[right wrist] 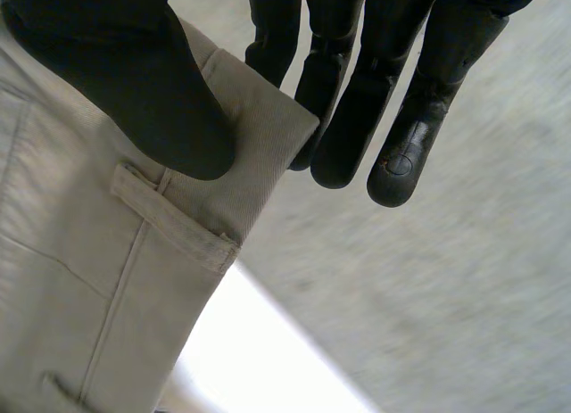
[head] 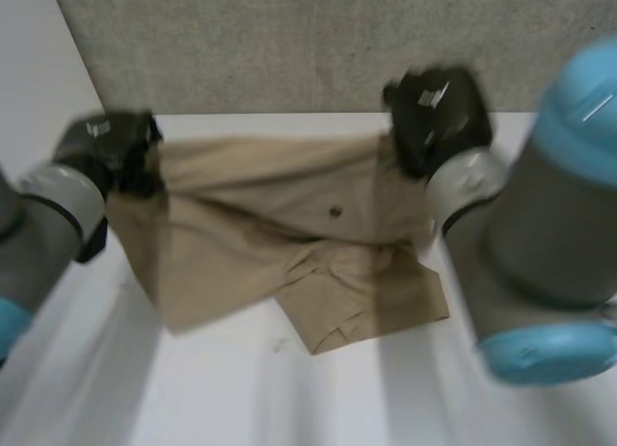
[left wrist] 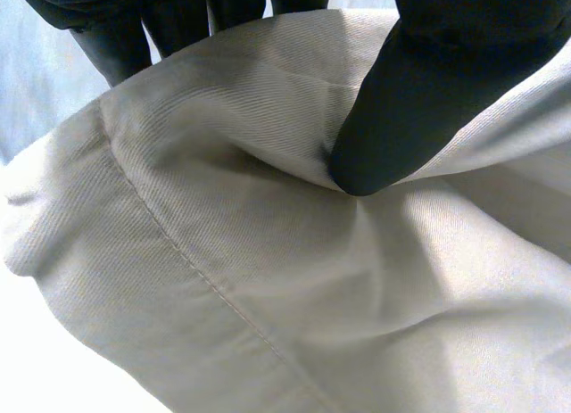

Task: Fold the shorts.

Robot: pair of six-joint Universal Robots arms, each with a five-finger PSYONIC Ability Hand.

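- Over the white desk (head: 241, 398), tan shorts (head: 270, 234) hang spread wide, lower part resting on it.
- Left hand (head: 111, 147) — pinching the shorts' left edge.
- Right hand (head: 439, 118) — pinching the waistband corner by a belt loop (right wrist: 169, 221).

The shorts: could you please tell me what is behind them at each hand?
Each hand's fingers go behind the shorts, thumb pinching in front: left hand at one far corner, right hand at the waistband by a belt loop. Cloth covers the left fingertips.
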